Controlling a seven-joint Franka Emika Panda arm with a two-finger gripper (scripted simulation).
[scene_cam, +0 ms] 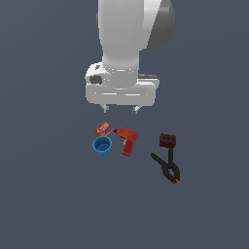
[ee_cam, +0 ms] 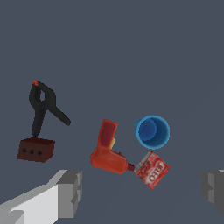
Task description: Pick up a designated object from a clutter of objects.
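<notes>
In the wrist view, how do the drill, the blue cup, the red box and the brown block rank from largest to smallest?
1. drill
2. and 3. blue cup and brown block, too alike to rank
4. red box, only slightly smaller

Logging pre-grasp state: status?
Gripper open, above the clutter, holding nothing. Red box flat on the surface, untouched. Blue cup and red drill crowd it.

White arm pointing down, gripper fingers spread, empty

Plain slate-blue ground all round me

Under me lies one flat, unbroken grey-blue surface, evenly lit, with no walls, furniture or windows in sight; it fills both my wrist view and the exterior view edge to edge.
</notes>
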